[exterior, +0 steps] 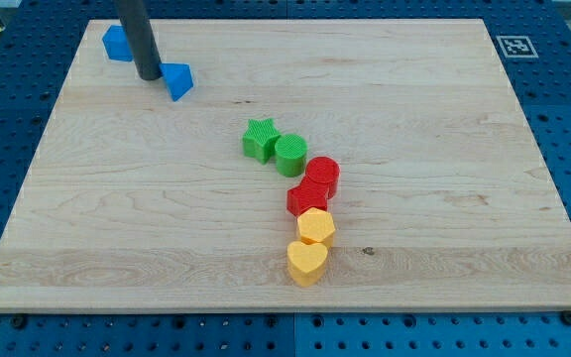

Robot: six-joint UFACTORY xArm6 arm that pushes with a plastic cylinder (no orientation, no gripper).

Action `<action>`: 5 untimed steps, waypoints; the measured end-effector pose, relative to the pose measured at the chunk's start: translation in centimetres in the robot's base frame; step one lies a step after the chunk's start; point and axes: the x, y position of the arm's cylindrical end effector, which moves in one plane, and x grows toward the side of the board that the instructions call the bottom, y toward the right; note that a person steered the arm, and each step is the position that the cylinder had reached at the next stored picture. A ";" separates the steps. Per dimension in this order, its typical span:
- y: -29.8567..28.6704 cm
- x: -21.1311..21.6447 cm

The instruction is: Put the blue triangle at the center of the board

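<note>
The blue triangle [177, 80] lies near the view's top left of the wooden board [414, 99]. My tip [149, 75] stands on the board just to the left of the blue triangle, touching or almost touching it. A second blue block [118, 43], shape unclear, sits further up and left, partly behind the rod.
Near the board's middle a curved chain of blocks runs downward: a green star [260, 139], a green cylinder [290, 155], a red cylinder [322, 176], a red block [305, 198], a yellow hexagon [316, 226] and a yellow heart [306, 262]. A marker tag [514, 45] sits at the top right.
</note>
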 end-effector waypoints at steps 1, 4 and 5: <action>0.4 0.0; 0.4 1.8; 1.6 1.8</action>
